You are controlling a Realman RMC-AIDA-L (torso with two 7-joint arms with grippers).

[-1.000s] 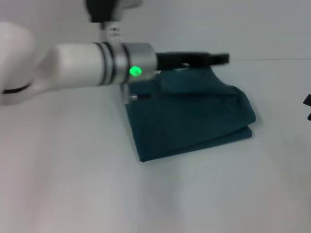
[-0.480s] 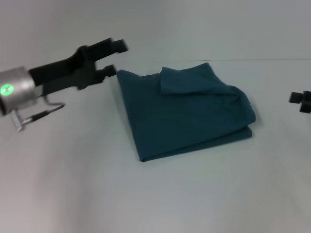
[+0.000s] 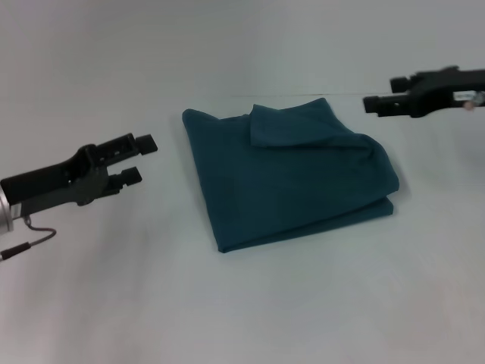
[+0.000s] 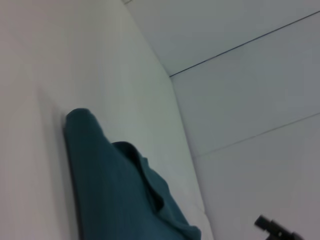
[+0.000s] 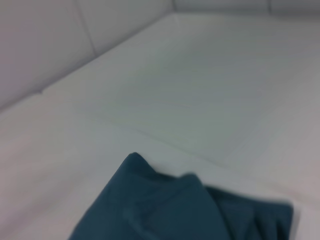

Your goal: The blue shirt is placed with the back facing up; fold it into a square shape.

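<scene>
**Folded shirt lies free, both arms clear**

While you look for lettering, none shows: the dark teal-blue cloth shirt lies folded into a rough square mid-table, plain side up. Your left gripper, jaws parted and empty, has dropped lower and farther from the cloth than half a second ago. Your right gripper has moved in near the far right corner; its jaw state I cannot tell.

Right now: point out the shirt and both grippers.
blue shirt [image 3: 292, 186], head view, middle of the folded top layer.
left gripper [image 3: 139, 159], head view, between its fingertips.
right gripper [image 3: 373, 104], head view, at its fingertips.
</scene>
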